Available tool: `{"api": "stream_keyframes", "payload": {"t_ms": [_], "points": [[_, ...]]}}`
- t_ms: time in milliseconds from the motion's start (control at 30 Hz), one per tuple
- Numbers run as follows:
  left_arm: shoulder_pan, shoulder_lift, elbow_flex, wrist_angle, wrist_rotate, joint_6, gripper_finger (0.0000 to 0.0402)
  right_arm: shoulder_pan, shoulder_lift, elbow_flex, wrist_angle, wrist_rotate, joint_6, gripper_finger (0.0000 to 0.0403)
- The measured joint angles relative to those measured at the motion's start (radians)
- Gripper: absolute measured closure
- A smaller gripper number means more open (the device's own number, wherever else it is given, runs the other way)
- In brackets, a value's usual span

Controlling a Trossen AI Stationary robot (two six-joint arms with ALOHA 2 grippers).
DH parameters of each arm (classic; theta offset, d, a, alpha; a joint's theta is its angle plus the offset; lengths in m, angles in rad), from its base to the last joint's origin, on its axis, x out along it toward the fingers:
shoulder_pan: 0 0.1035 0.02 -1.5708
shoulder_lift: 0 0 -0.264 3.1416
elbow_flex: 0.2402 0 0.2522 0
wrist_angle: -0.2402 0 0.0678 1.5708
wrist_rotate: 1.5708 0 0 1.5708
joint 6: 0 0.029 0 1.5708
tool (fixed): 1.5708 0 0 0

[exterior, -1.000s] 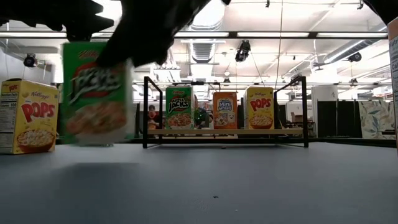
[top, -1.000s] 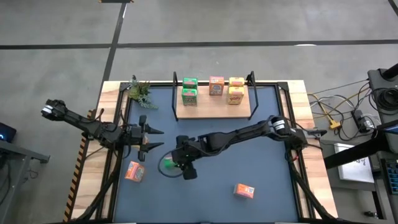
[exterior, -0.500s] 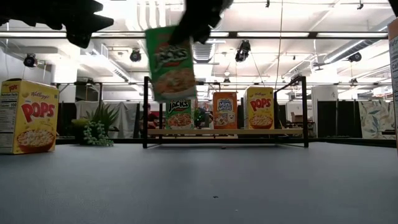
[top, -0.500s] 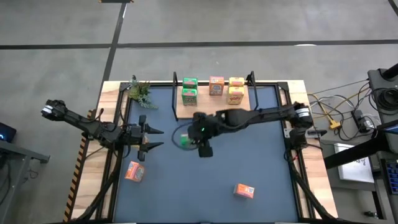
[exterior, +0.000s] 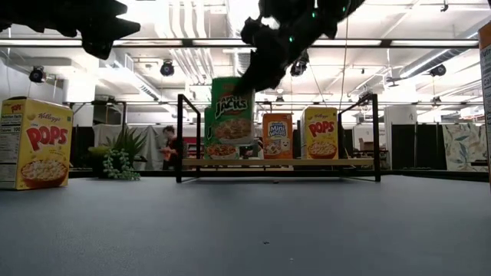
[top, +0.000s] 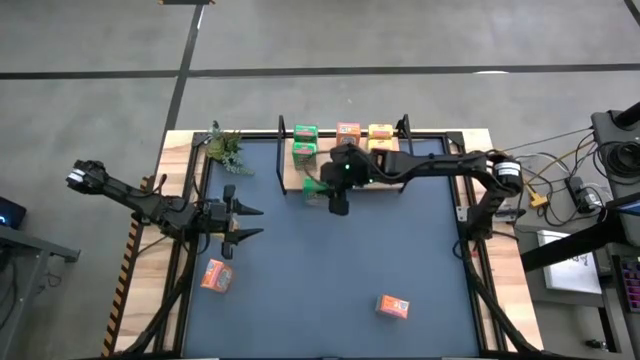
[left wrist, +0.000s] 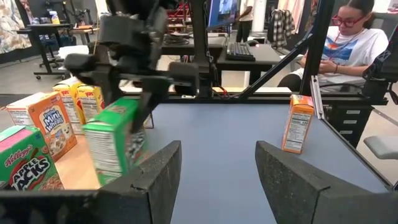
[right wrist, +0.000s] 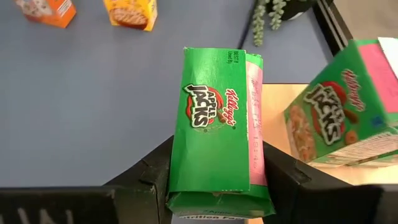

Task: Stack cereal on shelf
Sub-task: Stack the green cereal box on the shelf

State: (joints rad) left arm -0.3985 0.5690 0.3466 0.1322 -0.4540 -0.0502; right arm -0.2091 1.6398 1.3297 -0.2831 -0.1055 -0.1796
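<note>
My right gripper (top: 327, 188) is shut on a green cereal box (top: 313, 188) at the near left part of the shelf (top: 365, 180), a light-wood board with black posts. The box also shows in the low view (exterior: 232, 111). On the shelf stand two green boxes (top: 304, 143), a pink-red box (top: 347, 131) and yellow boxes (top: 380, 132). My left gripper (top: 250, 222) is open and empty over the table's left side. An orange box (top: 216, 275) and another (top: 393, 307) lie on the blue mat. My right gripper pinches the green box's upper end (right wrist: 211, 180) between its two fingers, one on each of two opposite faces. The fingers slant down from above by the shelf's left part. The box hangs nearly upright, slightly tilted, clear of the mat (exterior: 230, 146).
A green plastic plant (top: 226, 147) stands at the far left corner. A yellow box (exterior: 34, 143) shows close at the low view's left. A black frame runs along the table's sides. Bare mat (top: 330, 270) lies between the loose boxes.
My right gripper has carried the green box up from the near-left middle of the mat toward the table's far edge and right, up to the shelf's left part. The box has stayed in the hold, clear of the mat.
</note>
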Motion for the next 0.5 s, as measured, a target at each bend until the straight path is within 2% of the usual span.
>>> {"api": "stream_keyframes", "payload": {"t_ms": [100, 500], "points": [[0.000, 0.000, 0.000, 0.000, -0.004, 0.000, 0.0212, -0.034, 0.000, -0.026, 0.054, -0.032, -0.006, 0.0245], [0.000, 0.000, 0.000, 0.002, -0.010, 0.000, 0.0212, -0.095, 0.031, -0.027, 0.118, -0.034, -0.071, 0.0246]]}}
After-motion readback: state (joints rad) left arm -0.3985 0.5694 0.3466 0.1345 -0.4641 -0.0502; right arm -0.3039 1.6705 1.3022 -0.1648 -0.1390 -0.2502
